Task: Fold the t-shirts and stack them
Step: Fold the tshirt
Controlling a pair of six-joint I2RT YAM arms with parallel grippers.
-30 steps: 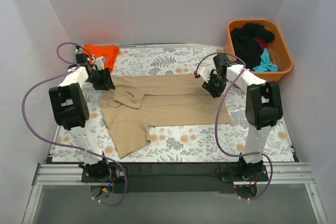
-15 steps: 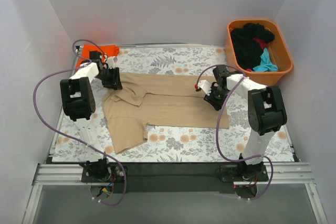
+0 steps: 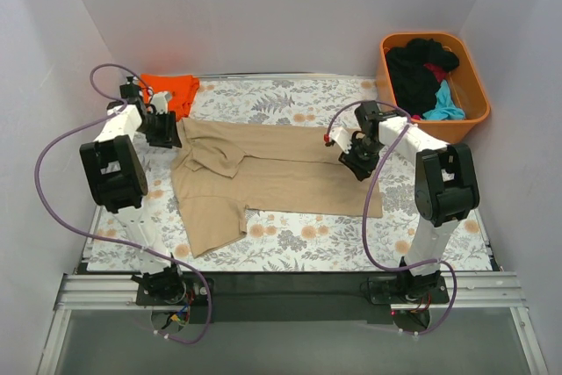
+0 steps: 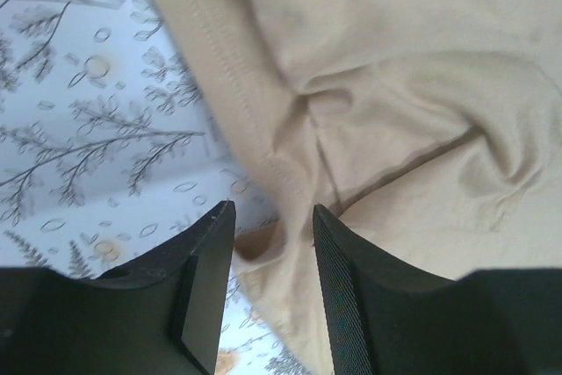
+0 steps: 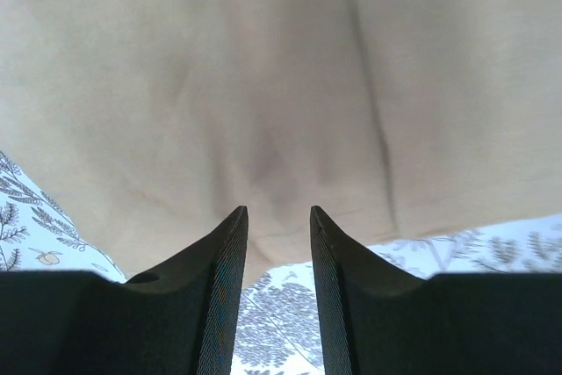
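The tan t-shirt (image 3: 281,173) lies spread flat across the floral table, with one sleeve folded in and a flap hanging toward the front left. My left gripper (image 3: 167,133) is at its upper left corner. In the left wrist view the jaws (image 4: 272,234) stand apart with a bunched seam of the tan cloth (image 4: 395,85) between them. My right gripper (image 3: 354,160) is at the shirt's right edge. Its jaws (image 5: 278,217) stand apart over the hem of the tan cloth (image 5: 263,68). The orange t-shirt (image 3: 176,90) lies at the back left.
An orange plastic tub (image 3: 481,85) stands at the back right and holds black (image 3: 413,72), red (image 3: 436,69) and teal (image 3: 446,103) shirts. White walls close in on three sides. The floral table (image 3: 351,239) shows in front of the tan shirt.
My left gripper went right, then back left, and the shirt's upper left corner now reaches further left. My right gripper dropped toward the front along the shirt's right edge.
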